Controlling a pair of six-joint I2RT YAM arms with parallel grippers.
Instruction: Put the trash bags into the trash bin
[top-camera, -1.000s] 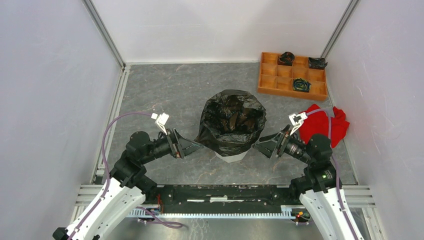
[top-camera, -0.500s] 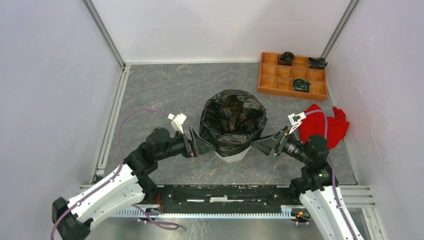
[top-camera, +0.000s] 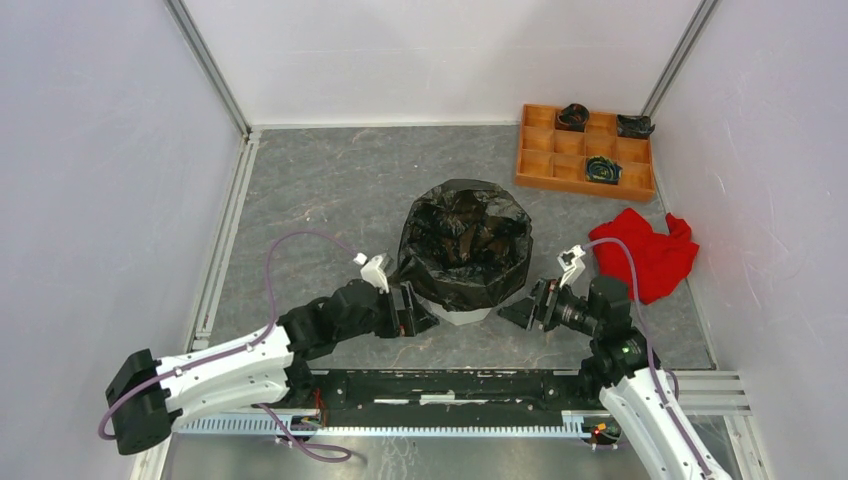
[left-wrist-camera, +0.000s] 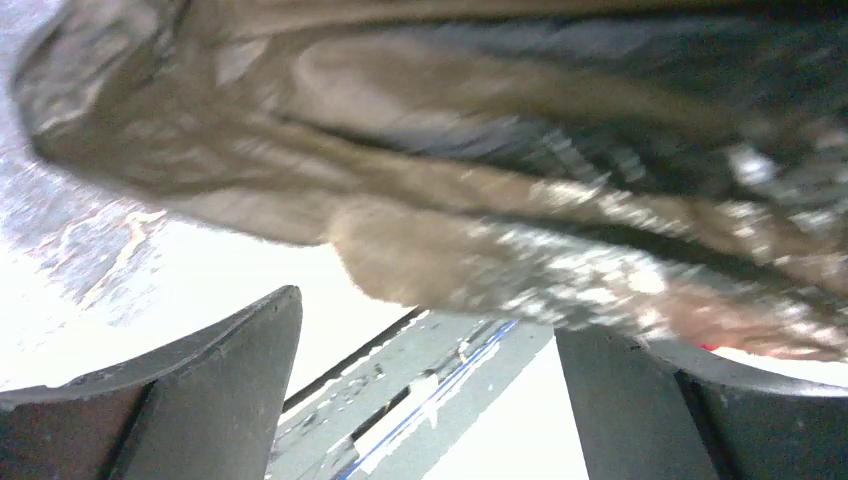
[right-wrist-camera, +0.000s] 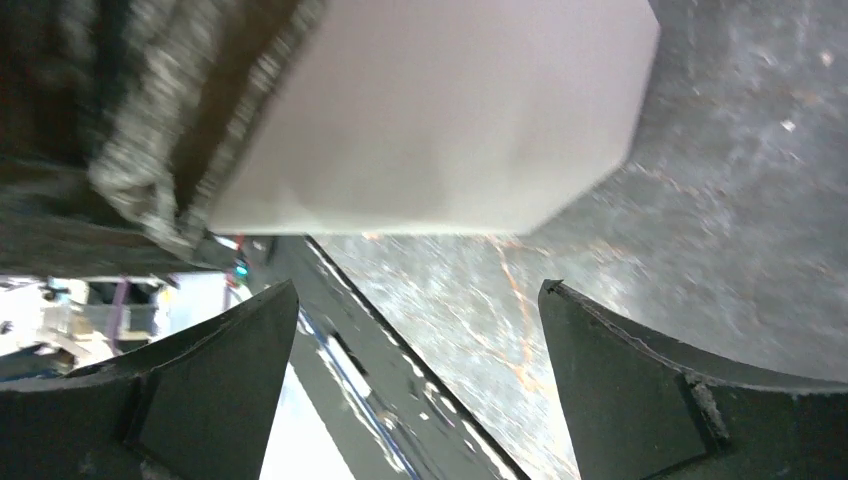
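A glossy black trash bag (top-camera: 465, 250) lines the white trash bin (top-camera: 463, 316) at the table's middle and hangs over its rim, so only the bin's base shows. My left gripper (top-camera: 428, 314) is open, low at the bin's near-left foot under the bag's hem. In the left wrist view the wrinkled bag (left-wrist-camera: 520, 160) fills the top, above the open fingers (left-wrist-camera: 215, 385). My right gripper (top-camera: 510, 313) is open, low at the bin's near-right foot. The right wrist view shows the bin's white side (right-wrist-camera: 440, 110) and the bag's edge (right-wrist-camera: 130, 150) above the open fingers (right-wrist-camera: 640, 385).
An orange compartmented tray (top-camera: 585, 152) with small dark rolls stands at the back right. A red cloth (top-camera: 650, 255) lies right of the bin, behind my right arm. White walls close in both sides, and a black rail (top-camera: 450, 385) runs along the near edge.
Both grippers have dropped and drawn toward the near side, from the bag's flanks to the bin's base. The left arm has swung right and stretched out low. Bag and bin stay put.
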